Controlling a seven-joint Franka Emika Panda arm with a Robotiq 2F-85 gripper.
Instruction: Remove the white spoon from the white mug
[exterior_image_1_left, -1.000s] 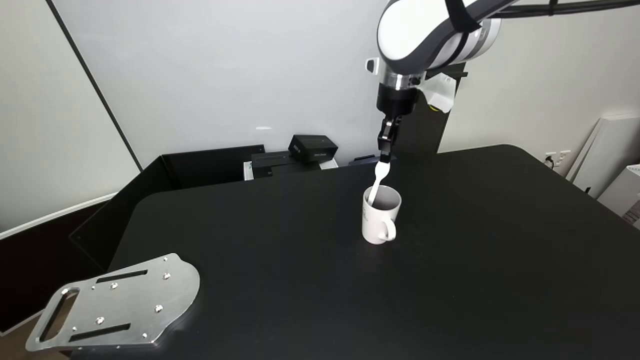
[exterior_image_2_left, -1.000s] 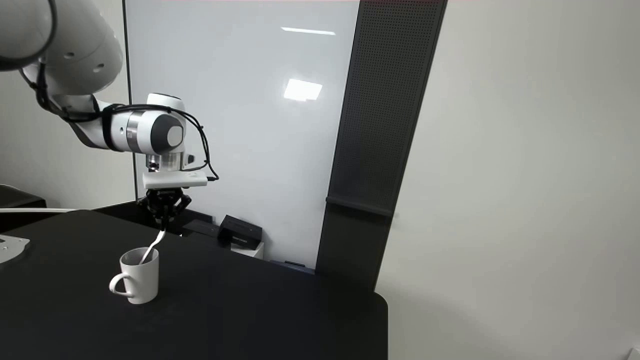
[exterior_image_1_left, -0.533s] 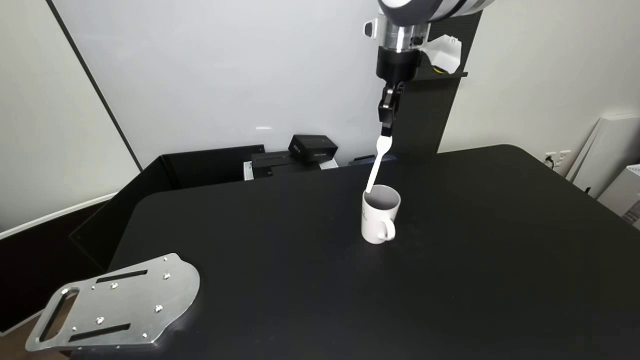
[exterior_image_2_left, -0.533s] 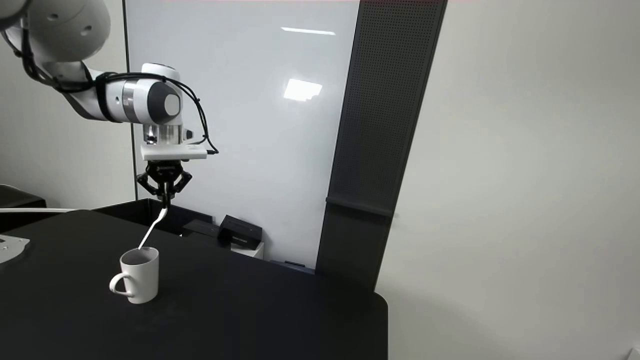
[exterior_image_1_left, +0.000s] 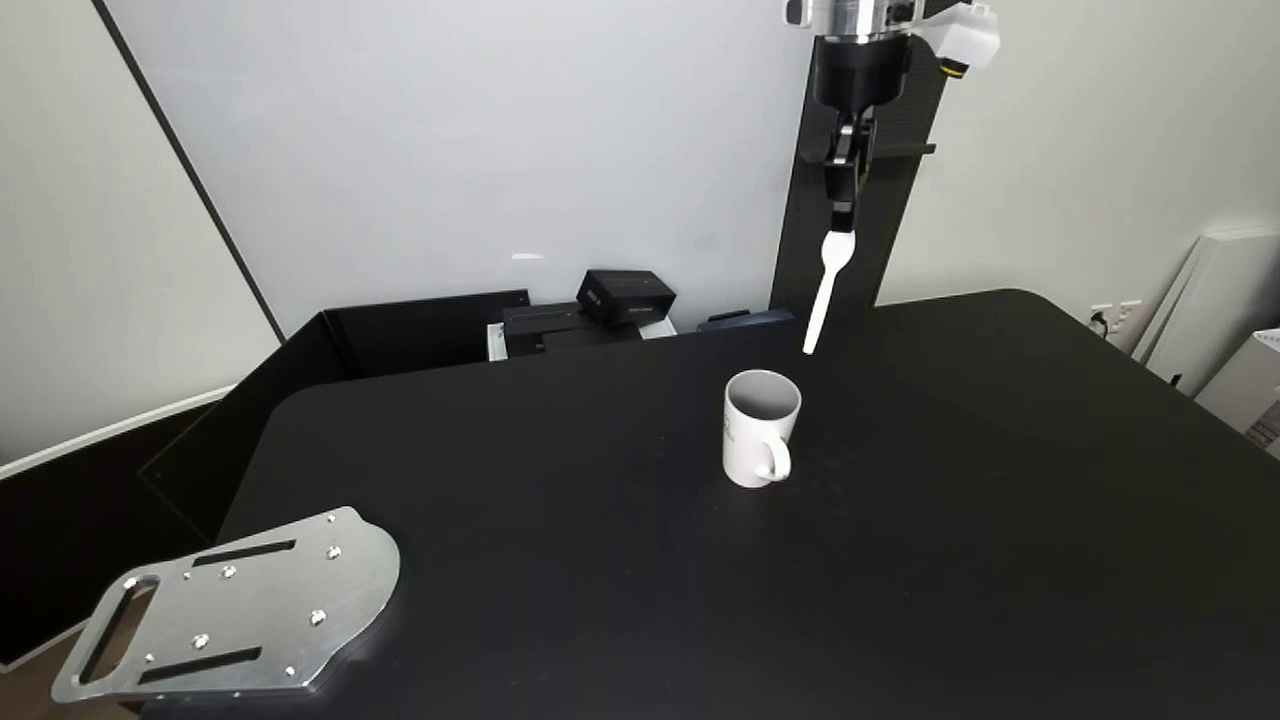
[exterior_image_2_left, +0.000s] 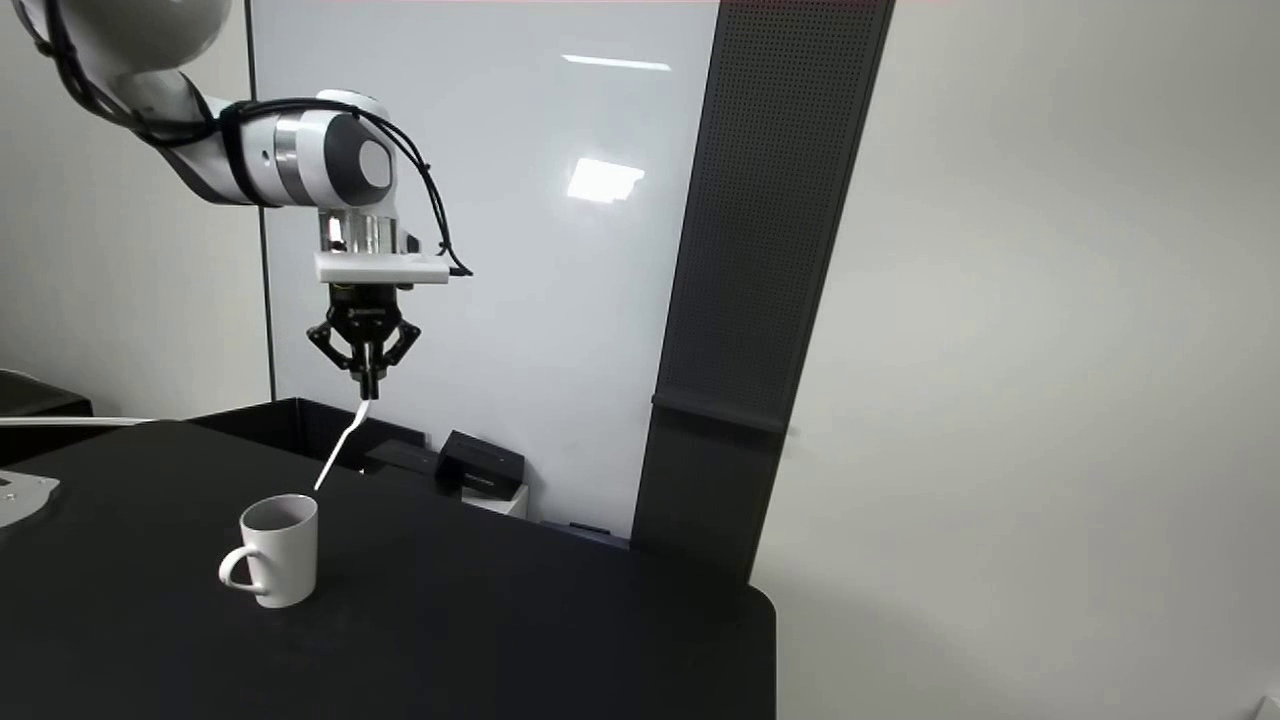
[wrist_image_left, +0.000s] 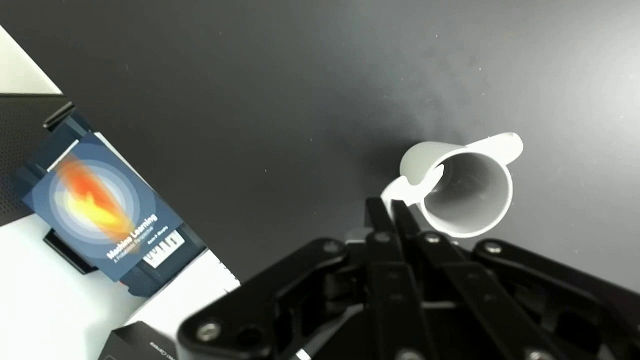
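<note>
By the gripper (exterior_image_1_left: 843, 222), in an exterior view, the white spoon (exterior_image_1_left: 827, 293) is held at the end of its bowl, with its tilted handle directed downward. The spoon is found outside the white mug (exterior_image_1_left: 748, 442), in the air and apart from it, while the mug is placed upright on the black table (exterior_image_1_left: 560, 560). At the table's edge, a metal plate (exterior_image_1_left: 255, 610) is seen. In an exterior view where also the arm (exterior_image_2_left: 305, 152) is shown, the jaws are seen pressed together, and the spoon's lower end is located near the mug's rim. In the wrist view, the mug's rim is partly overlapped by the spoon's handle, and beside the table a book (wrist_image_left: 95, 200) can be noticed.
</note>
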